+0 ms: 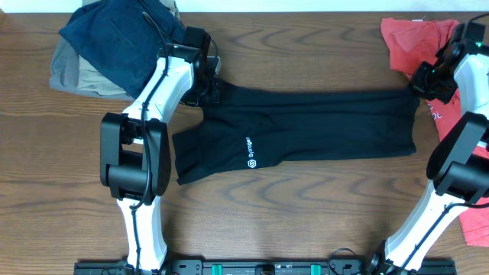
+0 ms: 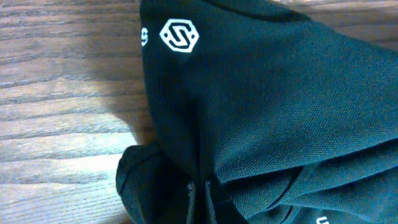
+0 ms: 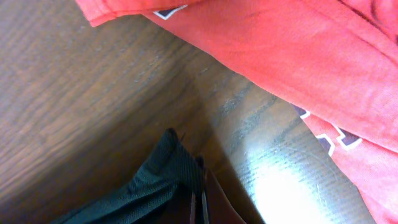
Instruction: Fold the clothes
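The left end effector (image 1: pixel 206 88) is clamped shut on the far left corner of the black garment (image 1: pixel 306 126), pinching a bunched fold of fabric. The right end effector (image 1: pixel 420 86) is clamped shut on the garment's far right corner. The garment lies stretched left to right across the middle of the wooden surface (image 1: pixel 306 221), with its small white logo (image 1: pixel 253 163) towards the left end. A coral-red shirt (image 1: pixel 409 42) lies at the far right. A navy garment (image 1: pixel 122 34) sits on a grey garment (image 1: pixel 72 76) at the far left.
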